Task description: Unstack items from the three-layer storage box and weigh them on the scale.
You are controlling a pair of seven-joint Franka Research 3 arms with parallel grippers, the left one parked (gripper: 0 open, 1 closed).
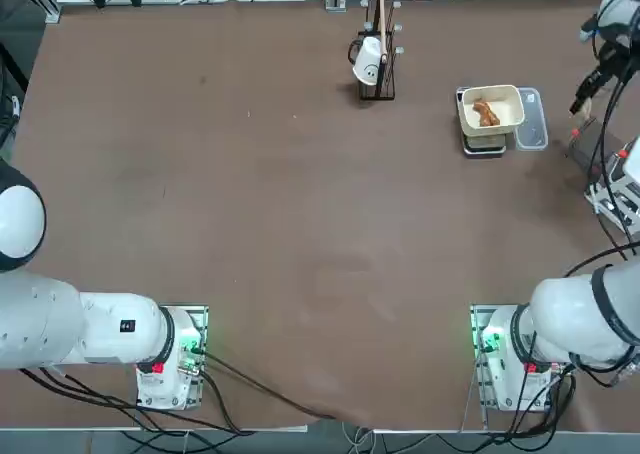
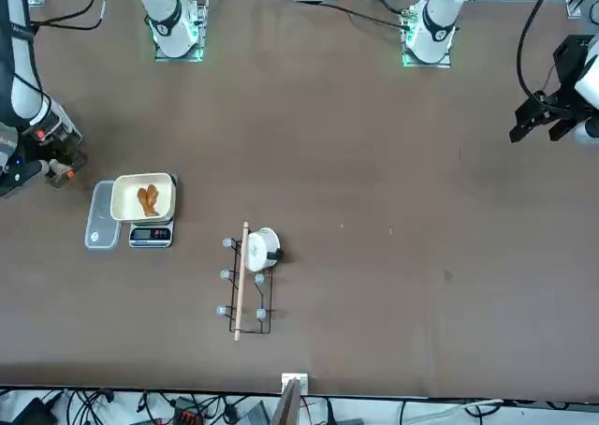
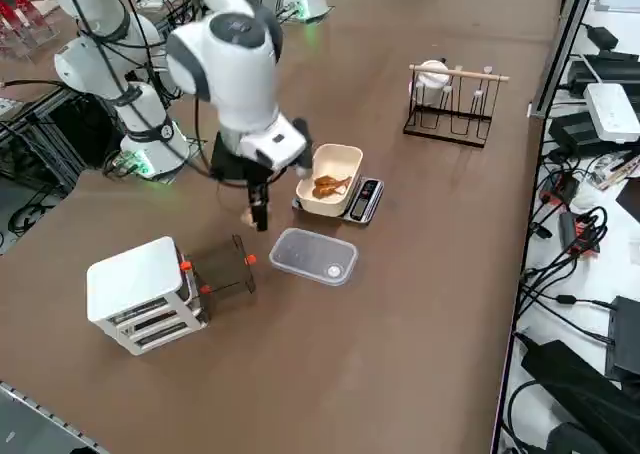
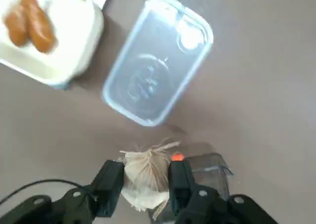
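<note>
Pinched between the two black fingers of your right gripper [image 4: 146,179] is a whitish, fibrous lump [image 4: 145,174], a detail only the wrist camera gives you; from the raised side camera the gripper [image 3: 259,217] hangs fingers-down above the brown table [image 3: 420,304], and what it carries shows there only as a pale speck. That side view alone shows you the whole three-layer storage box [image 3: 143,294], a white-grey plastic block of stacked drawers with small red-orange catches, standing near the table's edge with a clear drawer [image 3: 225,266] standing out from its side. The overhead and front cameras cut the box off or hide it behind the arm. Next in size, the black wire rack [image 3: 450,104] with a wooden top bar stands well apart toward the far side, a white cup [image 1: 369,61] hanging on it. The scale [image 3: 362,200] shows its dark base beneath a cream square tray [image 3: 335,159] with rounded walls, and two orange-brown elongated items [image 1: 486,113] lie together inside the tray. Just beside the scale lies a clear, rounded rectangular plastic lid [image 4: 158,58], flat on the matte tabletop, between the scale and the storage box.
</note>
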